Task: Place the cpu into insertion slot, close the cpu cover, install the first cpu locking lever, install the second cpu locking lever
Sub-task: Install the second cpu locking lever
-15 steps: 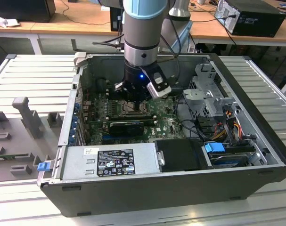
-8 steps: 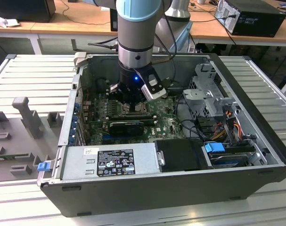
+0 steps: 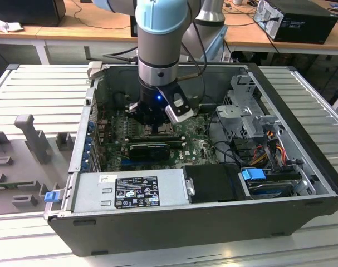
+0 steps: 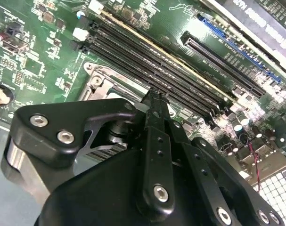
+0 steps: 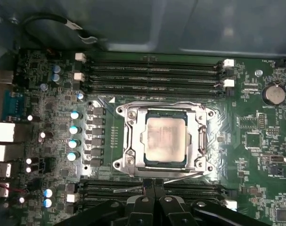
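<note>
CPU (image 5: 165,138): small square chip with a dull silver-grey top, lying flat in the socket on the green motherboard (image 5: 265,188). Placement step judged done.

CPU cover (image 5: 201,141): silvery metal frame with a square opening, lying down around the chip, whose top shows through the opening. Closing step judged done.

Locking levers: a thin metal rod (image 5: 173,175) runs along the socket edge nearest the end effector. Whether it is latched under its hook cannot be told. A second lever cannot be made out with certainty. Both lever steps judged still open or unconfirmed.

End effector (image 5: 153,186): black fingers brought together at their tips, nothing visible between them, poised just beside the socket edge where the rod lies. In the second wrist view the fingertips (image 4: 154,101) meet right above the socket frame.

Memory slots (image 5: 152,75): black rows on two opposite sides of the socket.

Computer case (image 3: 174,222): open, lying on a slatted bench (image 3: 40,89). In the exterior view the arm (image 3: 160,33) reaches down into the middle of the case, power supply (image 3: 130,192) near, drive cage (image 3: 246,111) to that view's right.
</note>
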You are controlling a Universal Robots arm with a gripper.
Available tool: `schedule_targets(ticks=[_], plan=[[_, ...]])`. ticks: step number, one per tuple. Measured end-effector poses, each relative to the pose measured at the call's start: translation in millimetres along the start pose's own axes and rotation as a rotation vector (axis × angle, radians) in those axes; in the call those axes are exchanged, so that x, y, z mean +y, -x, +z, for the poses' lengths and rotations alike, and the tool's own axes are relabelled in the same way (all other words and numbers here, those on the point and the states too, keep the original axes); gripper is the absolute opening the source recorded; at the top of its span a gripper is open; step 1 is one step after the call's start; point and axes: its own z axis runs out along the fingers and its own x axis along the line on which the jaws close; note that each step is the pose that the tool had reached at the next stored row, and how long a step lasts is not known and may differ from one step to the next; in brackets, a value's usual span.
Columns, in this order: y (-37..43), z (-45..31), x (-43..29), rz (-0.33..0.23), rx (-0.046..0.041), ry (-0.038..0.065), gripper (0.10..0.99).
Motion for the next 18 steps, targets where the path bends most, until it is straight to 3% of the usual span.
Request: schedule_targets(ticks=[1, 3, 6, 10, 14, 18], plan=[[-2.3, 0.1, -1.0, 0.0, -0.0005, 0.016, 0.106], [-5.9, 0.1, -3.0, 0.0, -0.0012, 0.038, 0.106], [-10.6, 0.1, -7.8, 0.0, -0.0019, 0.059, 0.106], [-15.4, -0.2, -19.8, 0.0, -0.0034, 0.107, 0.106], [-19.6, 2.9, -23.8, 0.001, -0.0043, 0.131, 0.106], [-25.1, 10.7, -25.5, 0.001, -0.0043, 0.132, 0.106]])
